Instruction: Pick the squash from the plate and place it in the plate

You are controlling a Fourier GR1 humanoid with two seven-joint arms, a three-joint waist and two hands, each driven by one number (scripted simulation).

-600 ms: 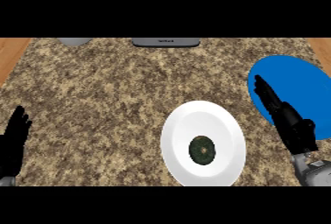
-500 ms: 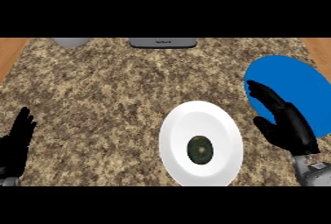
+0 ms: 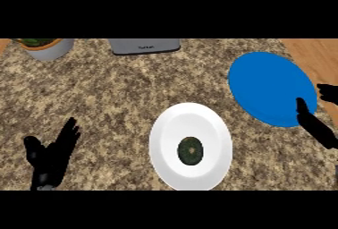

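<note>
Green squash [image 3: 190, 150] lies on white plate [image 3: 191, 120]; right hand [image 3: 315, 125], fingers spread, overlaps blue plate [image 3: 267, 85].

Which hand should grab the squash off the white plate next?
Probably the right hand: it hangs open by the blue plate, where the squash on the white plate must go. The left hand rests open at the lower left, opposite the blue plate.

Bright even light, faint shadows, no glare.
</note>
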